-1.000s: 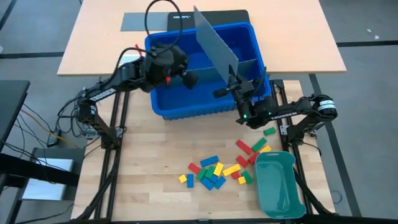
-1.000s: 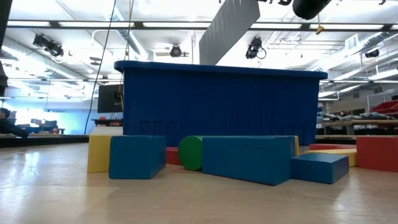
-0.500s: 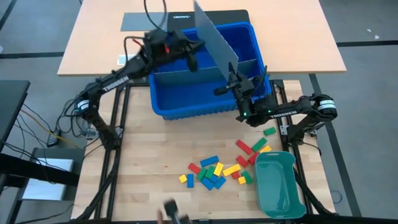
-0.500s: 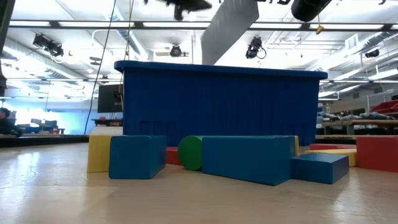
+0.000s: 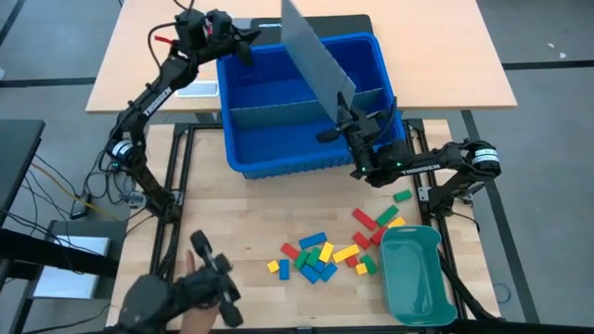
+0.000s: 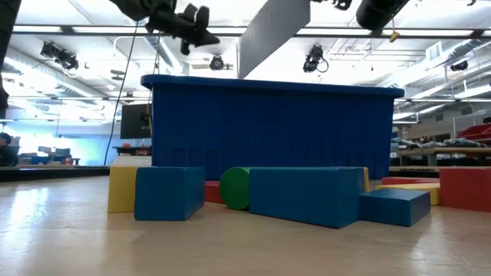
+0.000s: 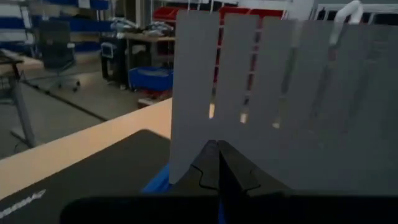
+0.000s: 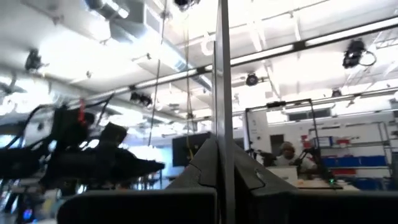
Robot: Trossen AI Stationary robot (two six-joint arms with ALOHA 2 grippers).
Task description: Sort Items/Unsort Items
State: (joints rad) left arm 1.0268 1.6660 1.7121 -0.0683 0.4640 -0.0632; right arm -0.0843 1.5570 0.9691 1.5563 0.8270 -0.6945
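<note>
divider sheet (image 5: 317, 56) edge in right tool (image 5: 342, 119)

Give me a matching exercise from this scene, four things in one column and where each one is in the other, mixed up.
Things:
1. flat grey slotted divider sheet
2. teal-green oblong plastic tray
3. small red, yellow, green and blue toy blocks
4. left gripper

Places:
A. loose on the wooden tabletop
B. table's right front corner
C. clamped in the right gripper over the big blue plastic bin
D. at the bin's far left corner

Pairs: 1-C, 2-B, 3-A, 4-D
</note>
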